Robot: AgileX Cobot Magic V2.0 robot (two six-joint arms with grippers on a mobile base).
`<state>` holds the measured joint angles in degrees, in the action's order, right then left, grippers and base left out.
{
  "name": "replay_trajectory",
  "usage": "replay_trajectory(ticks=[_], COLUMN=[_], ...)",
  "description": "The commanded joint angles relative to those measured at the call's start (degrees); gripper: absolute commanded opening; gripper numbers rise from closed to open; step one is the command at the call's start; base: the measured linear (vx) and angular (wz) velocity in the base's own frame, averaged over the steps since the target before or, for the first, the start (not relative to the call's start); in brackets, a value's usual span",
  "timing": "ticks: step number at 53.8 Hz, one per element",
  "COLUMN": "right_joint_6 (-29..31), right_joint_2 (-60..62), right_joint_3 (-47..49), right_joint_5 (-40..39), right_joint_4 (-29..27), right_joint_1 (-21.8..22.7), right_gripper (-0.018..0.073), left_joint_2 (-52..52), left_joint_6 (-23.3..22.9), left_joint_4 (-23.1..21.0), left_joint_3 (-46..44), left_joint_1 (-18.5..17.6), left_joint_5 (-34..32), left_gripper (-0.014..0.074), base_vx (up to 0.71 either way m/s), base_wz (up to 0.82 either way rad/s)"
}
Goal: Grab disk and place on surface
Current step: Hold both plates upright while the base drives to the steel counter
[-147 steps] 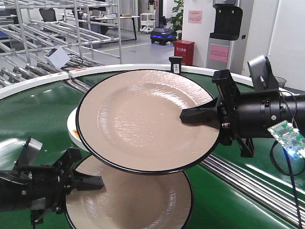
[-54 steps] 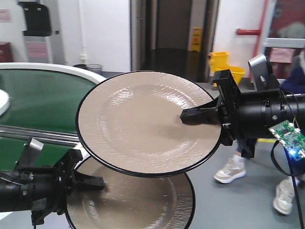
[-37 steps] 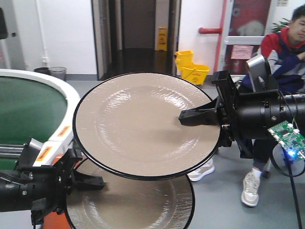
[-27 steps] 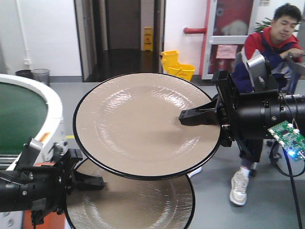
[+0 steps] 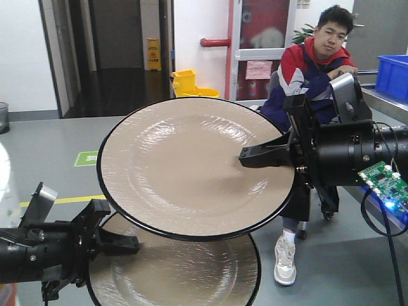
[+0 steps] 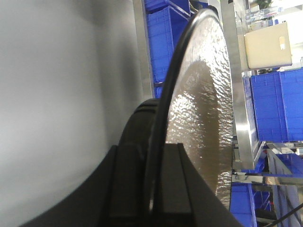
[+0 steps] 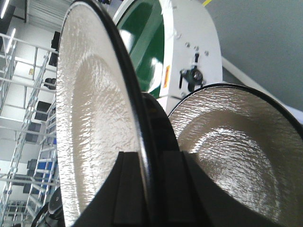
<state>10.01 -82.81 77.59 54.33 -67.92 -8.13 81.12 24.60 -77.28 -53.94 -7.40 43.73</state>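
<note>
Grab done — right gripper (image 5: 245, 155) pinches the upper disk (image 5: 185, 169) by its rim, left gripper (image 5: 131, 243) the lower disk (image 5: 185, 274) beneath it — placing is left, with a grey worktop partly in view at the right.

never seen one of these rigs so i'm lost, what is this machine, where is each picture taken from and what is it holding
It is a two-armed robot on a rolling base. The wide picture looks forward from the robot's own body, so both black arms reach into view. The right gripper pinches the rim of the upper tan plate, and the left gripper pinches the lower plate. Both plates have a black edge. The other two pictures come from small cameras on the wrists, so each shows its own plate edge-on between the fingers. The right wrist view also catches the green conveyor belt. A grey worktop partly shows at the right of the wide picture; both plates are held in the air. A seated person sits behind.
</note>
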Motion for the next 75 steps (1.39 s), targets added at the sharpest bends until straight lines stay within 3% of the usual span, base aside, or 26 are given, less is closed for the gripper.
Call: replay_trajectory(ticks=[1,75], right_joint_6=[-0.1,-0.1], right_joint_2=[2.3,2.3], right_joint_3=[2.4,2.4], right_joint_5=[-2.0,-2.0], right_joint_4=[-6.9,-6.9], right_joint_1=[0.2,0.2], right_gripper=[-0.0008,-0.0008], left_joint_2=[-2.1,-2.1], left_joint_6=[-0.9,-0.9], left_joint_4=[-5.8,-5.8], left_joint_3=[-1.8,-1.8], left_joint_1=[-0.2,-0.2], left_joint_5=[1.3,1.2], left_gripper=[-0.0001,0.0001], base_vx=[0.31,0.39], base_wz=[-0.19,-0.28])
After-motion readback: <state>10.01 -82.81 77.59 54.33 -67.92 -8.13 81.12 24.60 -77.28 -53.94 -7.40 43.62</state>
